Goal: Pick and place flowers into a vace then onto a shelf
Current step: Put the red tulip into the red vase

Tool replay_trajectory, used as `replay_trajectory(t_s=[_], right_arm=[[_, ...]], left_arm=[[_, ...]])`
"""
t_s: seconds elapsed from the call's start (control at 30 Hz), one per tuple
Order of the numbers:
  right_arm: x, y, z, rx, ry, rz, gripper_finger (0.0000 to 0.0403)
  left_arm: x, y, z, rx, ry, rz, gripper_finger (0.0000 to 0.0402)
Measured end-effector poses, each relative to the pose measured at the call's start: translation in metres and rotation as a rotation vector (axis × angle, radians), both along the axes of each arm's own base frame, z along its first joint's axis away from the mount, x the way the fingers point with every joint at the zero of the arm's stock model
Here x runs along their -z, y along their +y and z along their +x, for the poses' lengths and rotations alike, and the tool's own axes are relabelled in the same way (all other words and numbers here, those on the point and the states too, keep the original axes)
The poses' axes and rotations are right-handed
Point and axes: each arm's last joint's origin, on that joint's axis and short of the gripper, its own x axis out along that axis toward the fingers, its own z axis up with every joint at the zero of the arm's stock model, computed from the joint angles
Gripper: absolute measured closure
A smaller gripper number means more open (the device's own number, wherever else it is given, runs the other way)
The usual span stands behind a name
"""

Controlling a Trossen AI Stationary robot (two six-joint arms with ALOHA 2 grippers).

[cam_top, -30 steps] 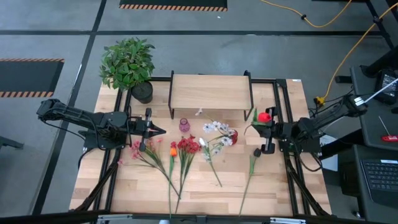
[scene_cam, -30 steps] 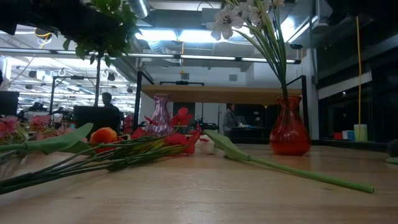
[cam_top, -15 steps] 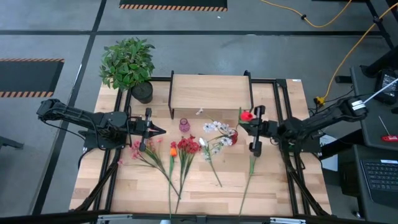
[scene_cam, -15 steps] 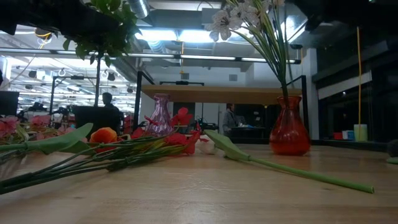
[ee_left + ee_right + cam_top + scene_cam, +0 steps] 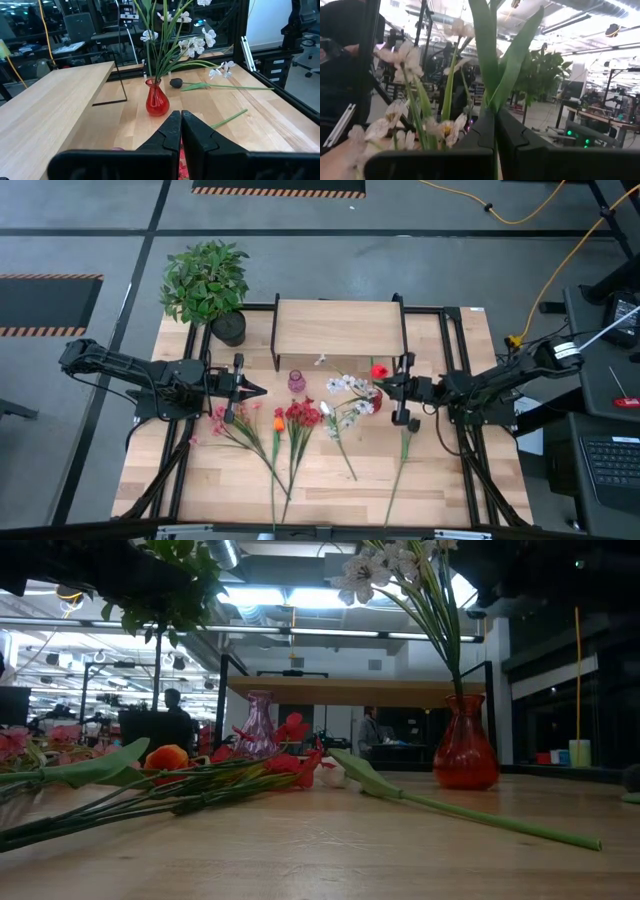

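A red vase (image 5: 375, 400) with white flowers (image 5: 348, 385) stands on the table in front of the shelf (image 5: 340, 328); it also shows in the low view (image 5: 465, 748) and the left wrist view (image 5: 156, 102). A small purple vase (image 5: 297, 381) stands left of it. Several flowers (image 5: 290, 425) lie flat on the table. My right gripper (image 5: 386, 384) is shut on a red-bloomed flower (image 5: 378, 370) just right of the red vase. My left gripper (image 5: 258, 390) is shut and empty, left of the purple vase. My right gripper pinches the flower's green stem (image 5: 493, 107) between its two fingers. The fingers come level from the table's right. The stem and its long leaves (image 5: 512, 55) rise upright past the fingers, and the flower is lifted clear of the table.
A bushy potted plant (image 5: 205, 285) stands at the table's far left corner. A loose green stem (image 5: 400, 460) lies on the table near my right arm, also in the low view (image 5: 470, 815). Black frame rails (image 5: 455, 360) run along both table sides.
My right gripper has gone toward the table's left edge with the red-bloomed flower, from the right rail to just beside the red vase. It has stayed shut on the stem.
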Motion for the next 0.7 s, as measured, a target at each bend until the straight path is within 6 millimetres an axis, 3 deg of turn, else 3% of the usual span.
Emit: replay_trajectory(t_s=[0.27,0.7], right_arm=[[0.013,-0.002,-0.011,-0.013,0.011,0.043,0.0403],[0.025,-0.001,-0.004,-0.009,0.071,0.031,0.0403]], left_arm=[[0.000,0.000,0.000,0.000,-0.001,0.000,0.0394],[0.000,0.000,0.000,0.000,-0.001,-0.001,0.0393]])
